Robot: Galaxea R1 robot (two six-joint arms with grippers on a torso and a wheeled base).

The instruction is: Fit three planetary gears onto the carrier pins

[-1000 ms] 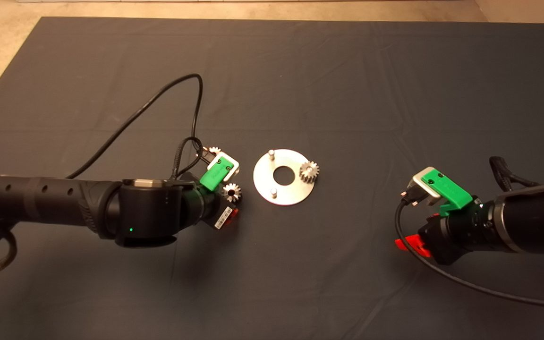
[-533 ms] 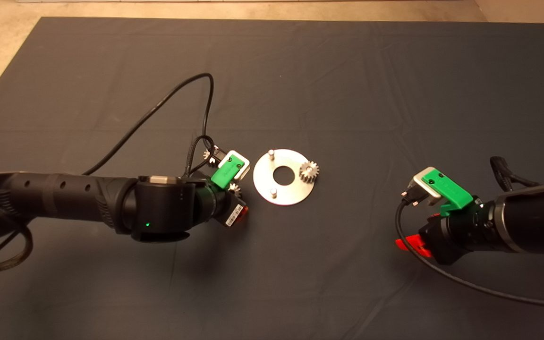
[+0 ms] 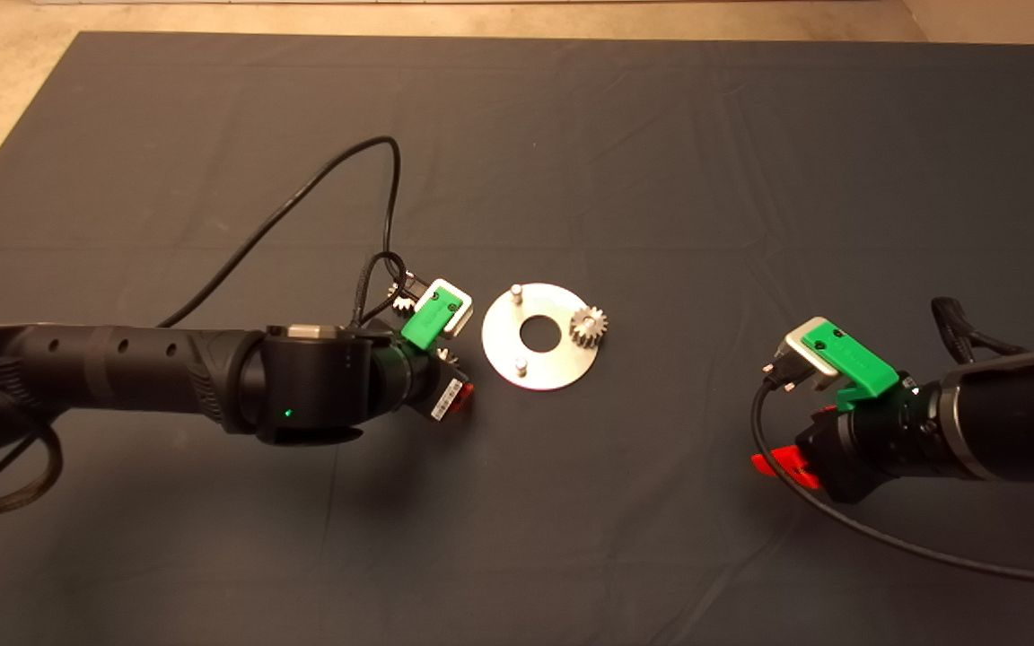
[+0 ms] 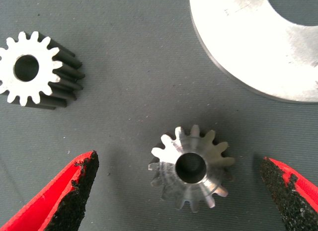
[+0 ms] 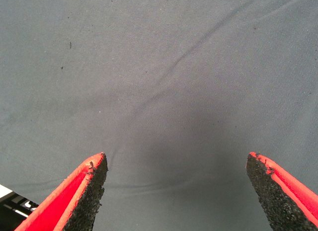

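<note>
From above, the left gripper [image 3: 450, 377] sits just left of the disc [image 3: 562, 363], where one planetary gear [image 3: 587, 324] is on a pin and two carrier pins [image 3: 514, 291] stand bare. The left wrist view shows its fingers [image 4: 79, 189] spread either side of a gear [image 4: 191, 166] lying on the mat [image 4: 129, 107], another gear [image 4: 35, 69] nearby. In the right wrist view, the right gripper [image 5: 176, 191] is open over bare mat.

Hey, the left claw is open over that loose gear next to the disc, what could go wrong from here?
1. The gear sits nearer one pad of the left claw, so closing may push it sideways instead of gripping it squarely.
2. The disc lies close by; a nudged gear or pad could bump it and shift its pegs.
3. A second gear lies close and could get knocked.
</note>
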